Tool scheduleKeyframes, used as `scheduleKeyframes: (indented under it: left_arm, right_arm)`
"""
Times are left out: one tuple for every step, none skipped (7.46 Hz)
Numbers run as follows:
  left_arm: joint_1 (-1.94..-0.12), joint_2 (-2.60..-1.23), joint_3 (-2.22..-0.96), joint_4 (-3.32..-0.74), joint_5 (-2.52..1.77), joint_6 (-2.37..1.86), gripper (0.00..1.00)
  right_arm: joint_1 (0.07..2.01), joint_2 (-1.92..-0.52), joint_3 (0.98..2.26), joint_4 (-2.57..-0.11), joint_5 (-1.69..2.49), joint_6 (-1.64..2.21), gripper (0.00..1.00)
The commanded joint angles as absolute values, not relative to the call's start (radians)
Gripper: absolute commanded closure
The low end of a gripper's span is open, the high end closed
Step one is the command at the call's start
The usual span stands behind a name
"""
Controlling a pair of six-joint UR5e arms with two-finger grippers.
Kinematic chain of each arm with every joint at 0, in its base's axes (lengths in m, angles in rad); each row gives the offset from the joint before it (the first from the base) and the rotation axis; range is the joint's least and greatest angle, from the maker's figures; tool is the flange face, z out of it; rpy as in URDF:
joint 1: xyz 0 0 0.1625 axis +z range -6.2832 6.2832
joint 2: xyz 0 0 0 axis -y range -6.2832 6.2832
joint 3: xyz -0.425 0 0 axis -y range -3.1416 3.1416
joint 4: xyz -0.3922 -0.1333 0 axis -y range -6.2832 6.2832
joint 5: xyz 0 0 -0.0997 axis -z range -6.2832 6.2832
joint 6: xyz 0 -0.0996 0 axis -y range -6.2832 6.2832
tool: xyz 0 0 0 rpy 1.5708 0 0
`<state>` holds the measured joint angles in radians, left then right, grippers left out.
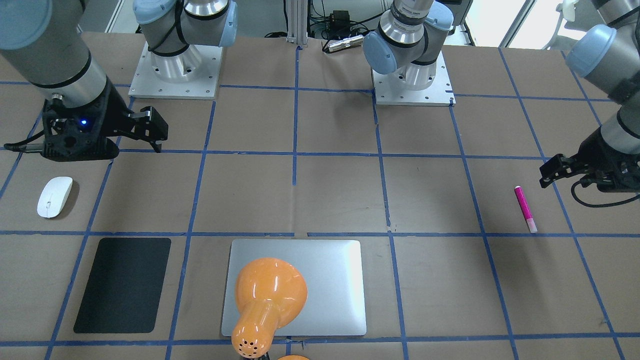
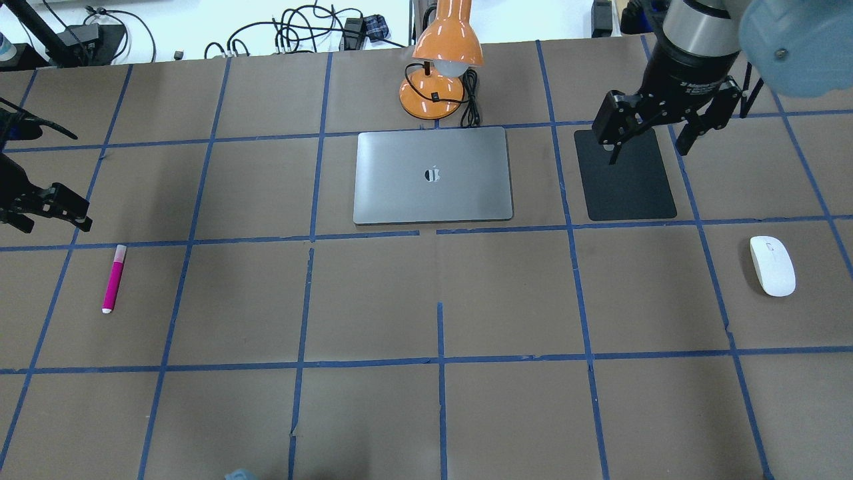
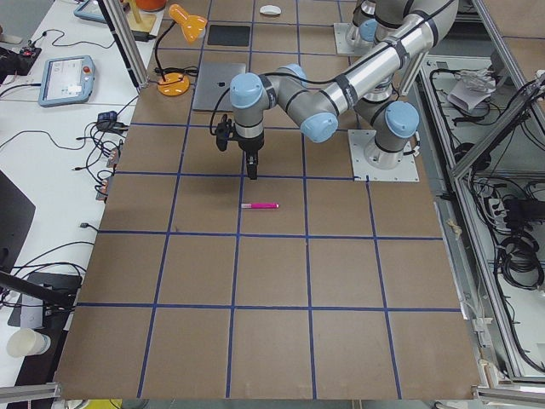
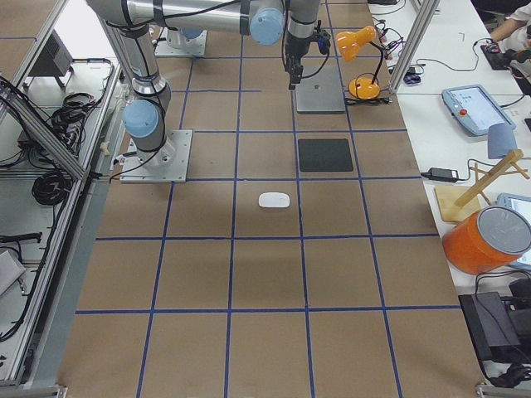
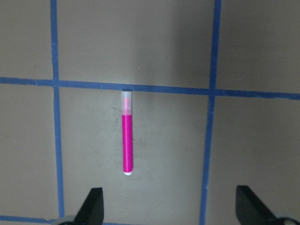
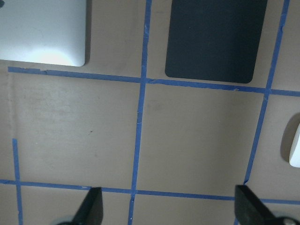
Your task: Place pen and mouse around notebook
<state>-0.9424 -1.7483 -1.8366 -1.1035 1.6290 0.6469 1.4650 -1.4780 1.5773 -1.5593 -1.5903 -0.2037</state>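
Brown table; notebook bears an apple logo.

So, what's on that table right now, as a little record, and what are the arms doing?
pen: lying flat, robot's left side
mouse: lying flat, robot's right side
notebook: closed, mid-table, orange lamp just beyond it
black mat: beside notebook, robot's right
left gripper: open, empty, near the pen
right gripper: open, empty, near the mat
status: pen and mouse both apart from notebook
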Motion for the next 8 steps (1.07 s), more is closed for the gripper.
scheduleKeyframes:
  left_arm:
    - [-0.907,-1.808,-1.928,-1.005,1.634,0.675,0.0]
    - [-0.904,-1.836,-1.925,-0.99,1.632,0.675,0.0]
    - [-0.904,-1.854,-1.928,-0.986,1.629,0.667,0.0]
    - [-0.904,-1.874,-1.934,-0.927,1.629,0.672,0.0]
    - [-0.904,-1.903,-1.936,-0.902,1.631,0.673,0.0]
    - [-0.904,-1.936,-1.936,-0.867,1.632,0.67,0.0]
    - [-0.904,-1.956,-1.936,-0.853,1.631,0.669,0.0]
    - [-0.904,-1.966,-1.936,-0.851,1.631,0.667,0.0]
  right_arm:
    - [1.248,-1.476,1.754,-1.747,-1.583,-0.446,0.0]
    - [1.144,-1.464,1.876,-1.932,-1.598,-0.544,0.0]
    - [1.047,-1.432,1.984,-2.115,-1.595,-0.599,0.0]
    - [0.984,-1.39,2.046,-2.234,-1.595,-0.67,0.0]
    - [0.951,-1.35,2.06,-2.281,-1.595,-0.693,0.0]
    - [0.921,-1.326,2.063,-2.286,-1.598,-0.733,0.0]
    - [0.899,-1.304,2.065,-2.287,-1.603,-0.751,0.0]
    - [0.896,-1.293,2.066,-2.289,-1.608,-0.756,0.0]
